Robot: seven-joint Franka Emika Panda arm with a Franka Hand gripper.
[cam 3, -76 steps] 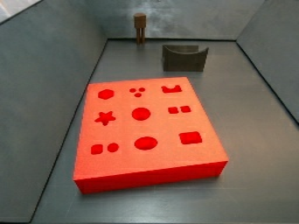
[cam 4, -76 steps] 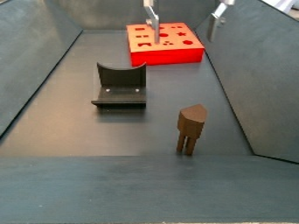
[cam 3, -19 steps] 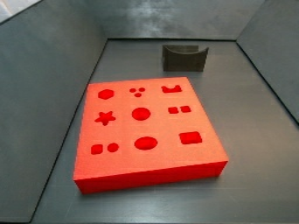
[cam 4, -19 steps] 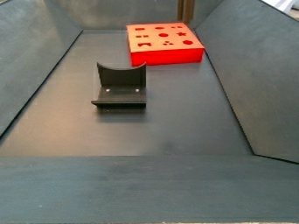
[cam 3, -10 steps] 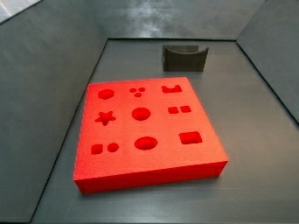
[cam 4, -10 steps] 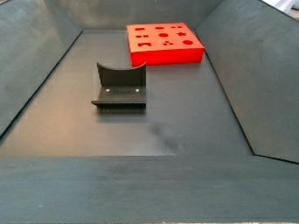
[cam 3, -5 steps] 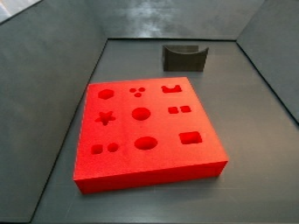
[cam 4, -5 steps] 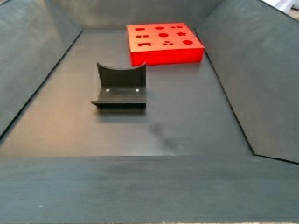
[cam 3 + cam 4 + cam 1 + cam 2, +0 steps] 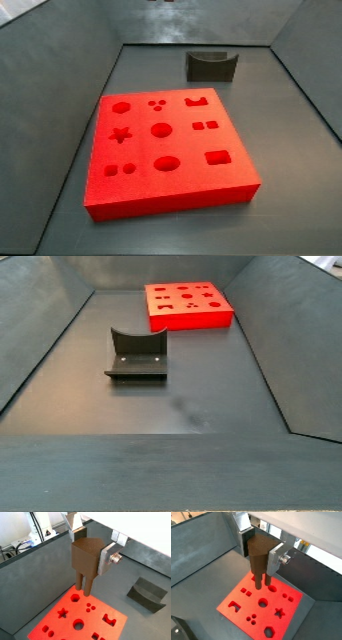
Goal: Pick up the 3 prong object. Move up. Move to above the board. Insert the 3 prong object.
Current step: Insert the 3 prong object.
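Note:
My gripper [image 9: 89,552] is shut on the 3 prong object [image 9: 85,559], a brown wooden block with thin prongs pointing down. It also shows held in a wrist view [image 9: 258,554], with the gripper [image 9: 260,552] clamped on its blocky top. The piece hangs well above the red board [image 9: 93,615], its prongs over the board's end with the small holes [image 9: 238,614]. The board lies flat on the grey floor in both side views [image 9: 187,145] [image 9: 187,318]. The gripper is out of view in both side views, and only the piece's prong tips show at the top edge of one.
A dark grey U-shaped block [image 9: 210,66] stands on the floor beyond the board; it also shows in a side view [image 9: 136,356] and a wrist view [image 9: 148,593]. Grey sloping walls [image 9: 40,336] enclose the floor on all sides.
The brown piece that stood on the floor 7.6 s ago is gone from there. Over the last second the side views stay the same, save a small dark speck at one's top edge.

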